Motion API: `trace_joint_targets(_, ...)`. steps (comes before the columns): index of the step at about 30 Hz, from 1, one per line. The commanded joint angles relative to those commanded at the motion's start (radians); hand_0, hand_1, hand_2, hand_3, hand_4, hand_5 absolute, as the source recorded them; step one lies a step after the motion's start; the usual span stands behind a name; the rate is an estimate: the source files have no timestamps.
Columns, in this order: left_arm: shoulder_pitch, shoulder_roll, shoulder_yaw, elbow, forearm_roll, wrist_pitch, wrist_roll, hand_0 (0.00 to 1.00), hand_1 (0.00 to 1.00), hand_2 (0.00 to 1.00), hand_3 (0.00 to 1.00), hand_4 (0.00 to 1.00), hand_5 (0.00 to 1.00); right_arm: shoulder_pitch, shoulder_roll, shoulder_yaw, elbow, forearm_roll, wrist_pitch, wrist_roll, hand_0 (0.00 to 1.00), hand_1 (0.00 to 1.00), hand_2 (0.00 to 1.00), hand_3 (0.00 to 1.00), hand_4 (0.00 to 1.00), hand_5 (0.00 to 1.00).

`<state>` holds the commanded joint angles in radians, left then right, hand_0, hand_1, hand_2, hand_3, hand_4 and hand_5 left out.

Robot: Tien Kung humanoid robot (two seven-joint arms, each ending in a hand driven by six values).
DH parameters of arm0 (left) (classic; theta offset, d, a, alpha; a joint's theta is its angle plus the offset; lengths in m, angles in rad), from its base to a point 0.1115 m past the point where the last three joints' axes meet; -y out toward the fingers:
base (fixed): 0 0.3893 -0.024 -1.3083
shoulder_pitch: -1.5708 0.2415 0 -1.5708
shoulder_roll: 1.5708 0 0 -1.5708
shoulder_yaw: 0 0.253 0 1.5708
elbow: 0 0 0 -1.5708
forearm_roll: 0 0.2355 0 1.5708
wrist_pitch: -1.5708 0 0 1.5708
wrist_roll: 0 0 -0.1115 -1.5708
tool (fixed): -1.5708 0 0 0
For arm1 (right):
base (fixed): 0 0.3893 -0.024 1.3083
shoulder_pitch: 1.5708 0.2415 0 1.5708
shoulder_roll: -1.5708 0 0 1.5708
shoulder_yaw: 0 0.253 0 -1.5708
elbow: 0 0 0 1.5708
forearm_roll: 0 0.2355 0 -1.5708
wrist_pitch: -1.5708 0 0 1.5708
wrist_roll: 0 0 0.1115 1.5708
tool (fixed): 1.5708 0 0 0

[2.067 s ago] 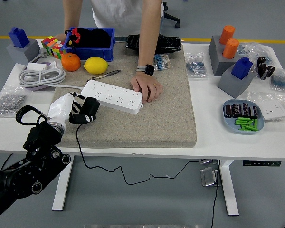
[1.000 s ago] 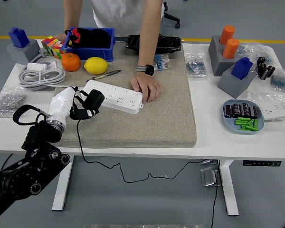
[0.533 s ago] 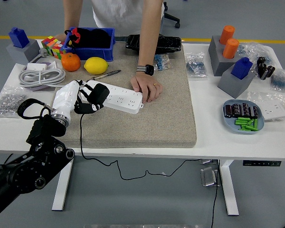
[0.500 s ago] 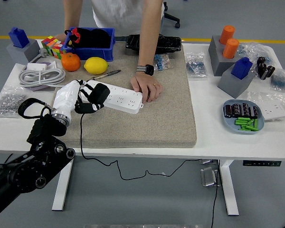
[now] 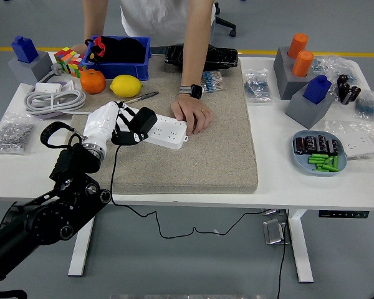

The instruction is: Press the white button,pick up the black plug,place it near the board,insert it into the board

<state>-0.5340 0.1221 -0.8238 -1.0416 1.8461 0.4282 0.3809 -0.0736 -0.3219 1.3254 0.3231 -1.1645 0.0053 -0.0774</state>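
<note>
The left hand, fingers clamped on the black plug, holds it over the power strip's middle, while a person's hand steadies its right end for insertion.

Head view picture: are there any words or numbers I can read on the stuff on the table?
No words or numbers can be read in this picture.
Power strip: any print by the sockets is too small to read.
Plastic bags: too blurred to tell if they have labels.
Black plug in the left robot hand: no print shows.
</note>
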Motion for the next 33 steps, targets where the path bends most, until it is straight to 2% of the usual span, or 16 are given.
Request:
trace_joint_targets(7, -0.013, -0.016, 0.023, 0.013, -0.005, -0.002, 0.006, 0.260, 0.249, 0.299, 0.522, 0.810, 0.002, 0.004, -0.001, -0.002, 0.001, 0.001, 0.000, 0.000, 0.823, 0.705, 0.695, 0.650, 0.767, 0.434)
trace_joint_targets(17, -0.049, -0.043, 0.058, 0.069, -0.008, 0.007, 0.027, 0.257, 0.248, 0.299, 0.522, 0.809, 0.002, 0.006, -0.002, -0.006, 0.001, 0.004, 0.000, 0.001, 0.821, 0.704, 0.695, 0.650, 0.768, 0.433)
trace_joint_targets(33, -0.051, -0.050, 0.039, 0.092, -0.007, 0.015, 0.035, 0.254, 0.247, 0.298, 0.520, 0.812, 0.002, 0.005, -0.003, -0.007, 0.000, 0.005, 0.000, 0.001, 0.820, 0.704, 0.695, 0.649, 0.768, 0.431)
